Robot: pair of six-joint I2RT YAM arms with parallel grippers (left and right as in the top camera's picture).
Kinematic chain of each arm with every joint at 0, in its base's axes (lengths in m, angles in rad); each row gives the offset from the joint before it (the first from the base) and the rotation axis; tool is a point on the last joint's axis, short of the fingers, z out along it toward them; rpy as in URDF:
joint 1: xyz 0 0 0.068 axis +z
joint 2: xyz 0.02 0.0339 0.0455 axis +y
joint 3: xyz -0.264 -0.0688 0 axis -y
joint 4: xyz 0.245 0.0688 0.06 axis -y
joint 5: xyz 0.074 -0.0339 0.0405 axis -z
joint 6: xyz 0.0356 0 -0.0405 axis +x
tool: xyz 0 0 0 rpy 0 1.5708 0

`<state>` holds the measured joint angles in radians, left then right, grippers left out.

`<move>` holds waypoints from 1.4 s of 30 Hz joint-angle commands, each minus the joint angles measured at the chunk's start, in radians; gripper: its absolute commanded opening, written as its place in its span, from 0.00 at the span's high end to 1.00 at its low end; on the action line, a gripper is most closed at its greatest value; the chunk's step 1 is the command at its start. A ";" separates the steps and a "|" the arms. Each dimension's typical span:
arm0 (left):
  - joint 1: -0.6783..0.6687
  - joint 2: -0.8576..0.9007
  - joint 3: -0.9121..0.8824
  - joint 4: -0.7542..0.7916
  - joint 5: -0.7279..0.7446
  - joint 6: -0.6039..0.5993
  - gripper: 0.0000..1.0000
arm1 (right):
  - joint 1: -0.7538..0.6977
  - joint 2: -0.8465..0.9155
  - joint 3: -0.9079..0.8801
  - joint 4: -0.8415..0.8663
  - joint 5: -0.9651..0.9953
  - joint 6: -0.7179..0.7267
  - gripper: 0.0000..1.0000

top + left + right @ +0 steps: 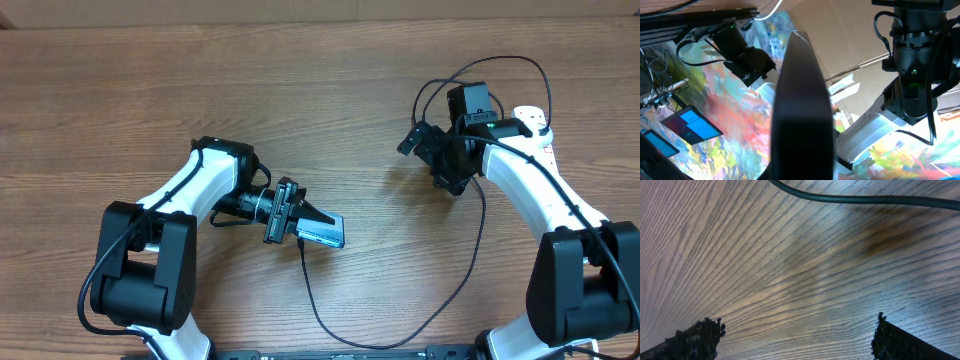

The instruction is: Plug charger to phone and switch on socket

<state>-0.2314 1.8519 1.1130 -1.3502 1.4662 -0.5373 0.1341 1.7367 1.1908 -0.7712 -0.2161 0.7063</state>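
a: what is the left gripper (302,216) doing?

b: it's clamping shut on the phone (325,234), holding it up on edge well above the table (300,90), left of centre and near. from the left wrist the phone (800,100) is showing only as a dark slab, edge-on.

a: and the charger (470,270)?

b: its thin end is meeting the phone's near-left end. from there the cable is looping toward the near edge, sweeping right and climbing far toward the right arm. it's looking plugged in to me, though i'm not able to tell whether the tip is sitting fully home.

a: right gripper (432,160)?

b: it's hanging spread wide and empty over bare wood on the right, far side. from its own wrist the right gripper (797,340) is showing both fingertips well apart, with only a stretch of cable crossing beyond them.

a: where's the socket (537,118)?

b: it's lying far right, mostly hiding under the right arm, just beyond that gripper. i can't tell how its switch is standing.

a: so how far along are we?

b: i'm judging the phone end as done or nearly so. the switching-on is looking like the part left, and the free gripper is sitting near the socket for it.
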 commanded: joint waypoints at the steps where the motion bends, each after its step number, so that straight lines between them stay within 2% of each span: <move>1: 0.002 -0.021 0.000 -0.003 0.032 -0.021 0.96 | -0.001 0.001 0.007 0.003 0.014 -0.005 0.00; 8: 0.002 -0.021 0.000 0.045 -0.124 -0.027 0.96 | -0.001 0.001 0.007 0.003 0.014 -0.005 0.00; 18: 0.002 -0.021 0.000 0.414 -0.588 -0.024 0.96 | -0.001 0.001 0.007 0.003 0.014 -0.005 0.00; 25: 0.002 -0.021 0.000 0.650 -0.721 -0.029 0.96 | -0.001 0.001 0.007 0.003 0.014 -0.005 0.00; 30: 0.003 -0.021 0.000 0.682 -0.902 -0.171 0.96 | -0.001 0.001 0.007 0.003 0.014 -0.005 0.00; 33: 0.004 -0.021 0.000 0.700 -0.939 -0.177 0.96 | -0.001 0.001 0.007 0.003 0.014 -0.005 0.00; 42: 0.029 -0.021 0.000 0.743 -0.921 -0.171 0.96 | -0.001 0.001 0.007 0.003 0.014 -0.005 0.00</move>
<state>-0.2153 1.8519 1.1076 -0.6193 0.5358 -0.6975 0.1341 1.7367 1.1908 -0.7712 -0.2096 0.7063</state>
